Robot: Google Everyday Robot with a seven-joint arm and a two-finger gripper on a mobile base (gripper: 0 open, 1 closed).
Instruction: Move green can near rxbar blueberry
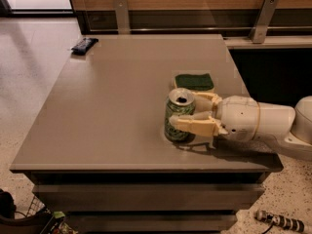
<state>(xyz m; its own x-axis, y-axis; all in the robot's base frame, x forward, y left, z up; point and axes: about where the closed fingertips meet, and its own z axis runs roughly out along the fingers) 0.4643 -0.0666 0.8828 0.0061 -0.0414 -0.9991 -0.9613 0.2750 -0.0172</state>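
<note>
Reaching in from the right, the gripper (190, 112) has its two pale fingers (195, 126) pinching the green can (178, 116) from either side. The can stands upright on the grey table (112, 106), near the front right edge, just in front of a green-topped sponge (194, 81). The rxbar blueberry (84, 45) lies well apart, at the far left corner.
</note>
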